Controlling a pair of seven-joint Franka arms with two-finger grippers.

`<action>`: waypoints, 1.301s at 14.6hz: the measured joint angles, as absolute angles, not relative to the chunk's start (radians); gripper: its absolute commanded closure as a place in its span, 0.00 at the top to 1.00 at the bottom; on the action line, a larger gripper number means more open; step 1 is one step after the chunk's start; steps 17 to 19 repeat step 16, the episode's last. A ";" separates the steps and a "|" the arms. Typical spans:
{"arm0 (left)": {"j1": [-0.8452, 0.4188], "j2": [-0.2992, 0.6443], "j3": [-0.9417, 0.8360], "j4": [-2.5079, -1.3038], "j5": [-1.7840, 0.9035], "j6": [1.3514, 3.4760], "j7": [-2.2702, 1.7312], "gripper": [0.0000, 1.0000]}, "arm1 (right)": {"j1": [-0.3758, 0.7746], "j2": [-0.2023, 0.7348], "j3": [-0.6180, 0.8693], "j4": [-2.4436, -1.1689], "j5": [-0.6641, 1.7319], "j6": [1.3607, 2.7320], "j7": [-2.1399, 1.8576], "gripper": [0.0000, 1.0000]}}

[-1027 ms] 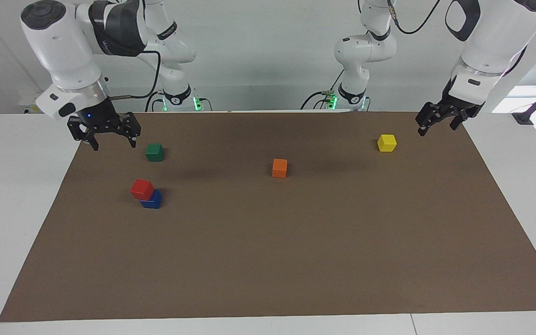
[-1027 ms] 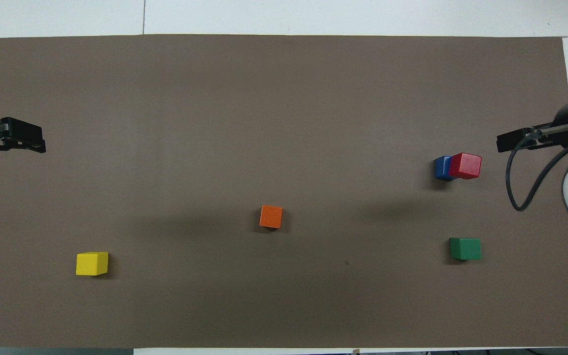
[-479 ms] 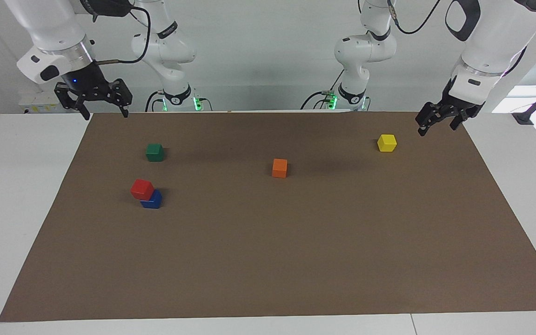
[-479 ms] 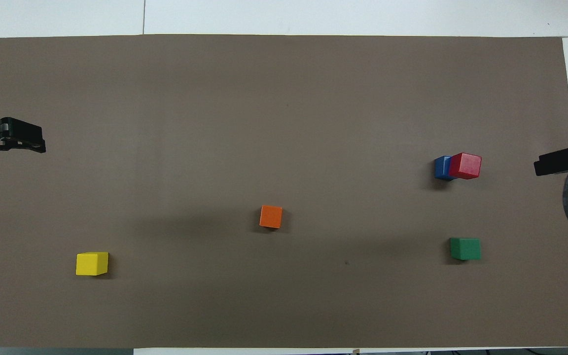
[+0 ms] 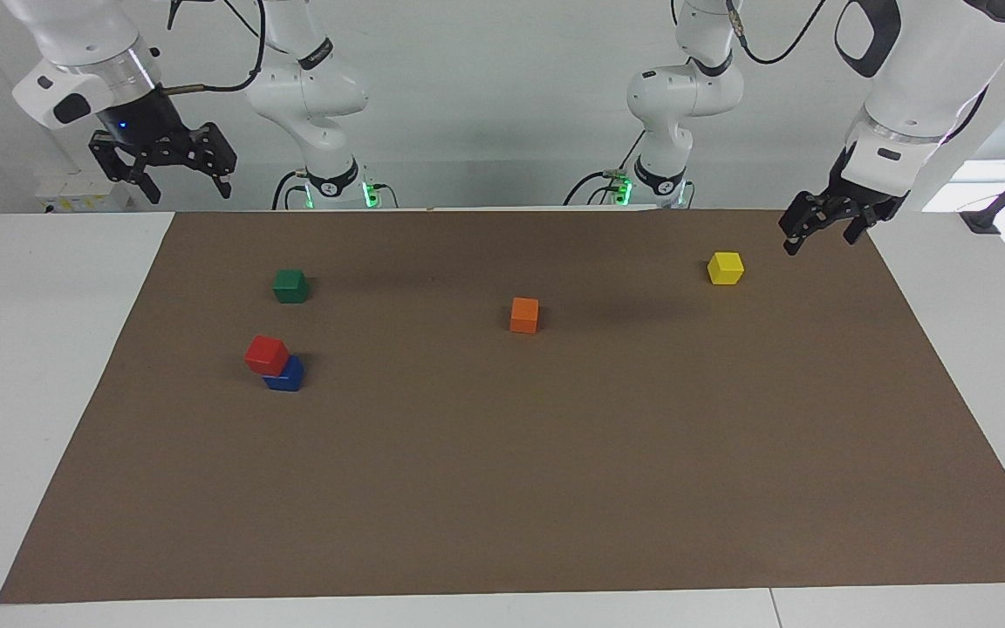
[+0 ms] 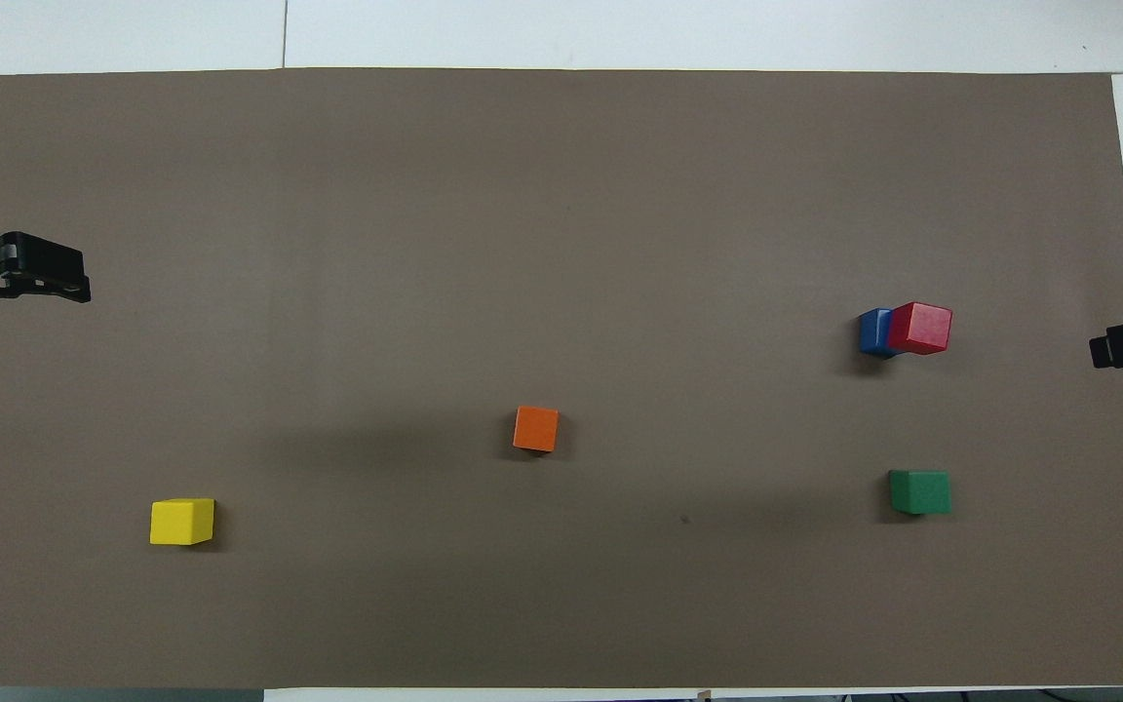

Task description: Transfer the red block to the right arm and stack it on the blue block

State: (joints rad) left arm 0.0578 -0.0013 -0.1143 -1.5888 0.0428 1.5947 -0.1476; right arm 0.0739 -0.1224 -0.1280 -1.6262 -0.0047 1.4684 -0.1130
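Right hand (image 5: 164,170): fingers spread wide, holding nothing. It has risen and pulled back off the brown mat (image 5: 555,480) over the last second; earlier it hung a little lower, on the green block's side, now it sits high over the bare white counter (image 5: 40,349) at the right arm's end, blue wrist light showing. In the overhead view only its tip shows at the frame edge.

Left hand (image 5: 827,225): empty, fingers apart, over the mat's corner at the left arm's end, near the yellow block (image 5: 726,268). No movement here; this arm waits.

Red block (image 5: 267,354): resting on the blue block (image 5: 286,376), toward the right arm's end, farther from the robots than the green block. Seated off-centre, overhanging the blue block, which shows past one side of it from above. Neither block has shifted during the retreat.

Orange block (image 5: 524,314): mid-mat, untouched.

Reading: release done, the stack holds with nothing gripping it. The task looks complete; the overhang is the one weakness.
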 measured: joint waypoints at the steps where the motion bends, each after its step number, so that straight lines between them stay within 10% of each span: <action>1: 0.058 -0.001 -0.114 -1.589 0.043 1.595 -0.148 1.00 | 0.075 -0.121 -0.128 -1.627 -0.005 1.483 -0.106 1.00; 19: 0.058 -0.001 -0.114 -1.589 0.043 1.595 -0.148 1.00 | -0.008 -0.120 -0.037 -1.628 -0.025 1.507 -0.088 1.00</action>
